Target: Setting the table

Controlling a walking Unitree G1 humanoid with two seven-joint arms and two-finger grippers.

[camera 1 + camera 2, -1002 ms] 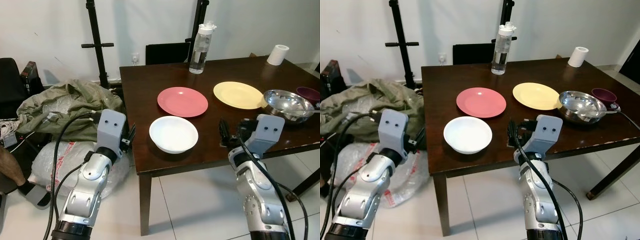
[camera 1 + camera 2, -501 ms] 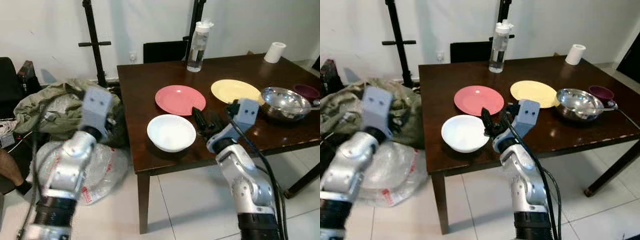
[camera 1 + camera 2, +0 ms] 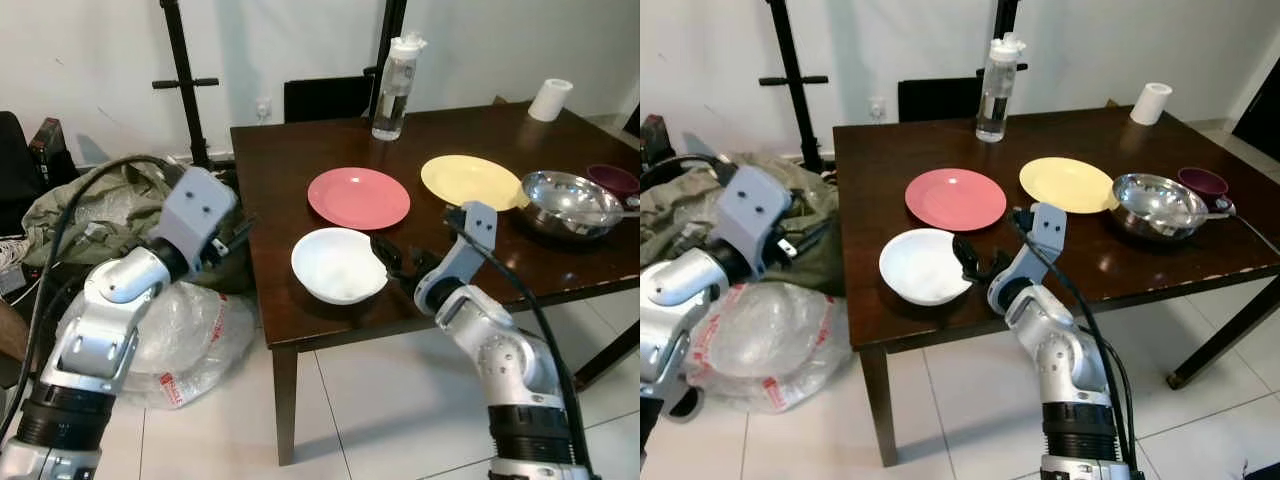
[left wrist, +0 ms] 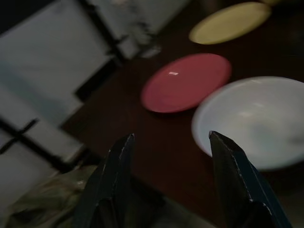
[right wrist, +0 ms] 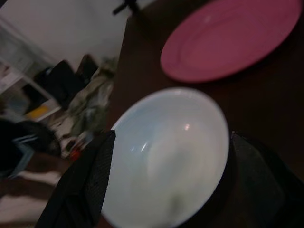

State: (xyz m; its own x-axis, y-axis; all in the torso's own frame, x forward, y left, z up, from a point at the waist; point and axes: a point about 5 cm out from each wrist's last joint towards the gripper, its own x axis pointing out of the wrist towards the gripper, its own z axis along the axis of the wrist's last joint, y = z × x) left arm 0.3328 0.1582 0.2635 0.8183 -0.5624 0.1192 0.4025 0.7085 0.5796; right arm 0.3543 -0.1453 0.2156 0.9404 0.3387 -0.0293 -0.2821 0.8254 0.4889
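Hard to place along the task. Looks like crockery laid out on the dark wooden table (image 3: 290,150) without clear place settings, and fits either a bowl just set down or one about to be lifted and moved.

Right gripper (image 3: 390,262): reaches in low over the table's front edge, fingers spread and released, one on each side of the white bowl (image 3: 338,264) in the right wrist view, clasping nothing.

Left gripper (image 3: 232,238): hangs just off the table's left edge, likewise spread and empty, aimed across the tabletop toward the bowl and plates.

White bowl: stands upright and empty near the front left corner, just in front of the pink plate (image 3: 358,197).

Counted on the table:
- two plates, the pink one near the middle and a yellow plate (image 3: 473,181) beside it toward the right edge
- three bowls: the white one, a steel bowl (image 3: 570,200) at the right edge, and a small dark purple bowl (image 3: 614,181) just behind it
- one water bottle (image 3: 392,88) at the far edge
- one paper roll (image 3: 550,98) at the far right corner

Possibly a spoon in the steel bowl, too unclear to say.

Left to do, as a judgement only: pairing bowls with plates and spacing them toward the seats — if not already wanted as they lie.
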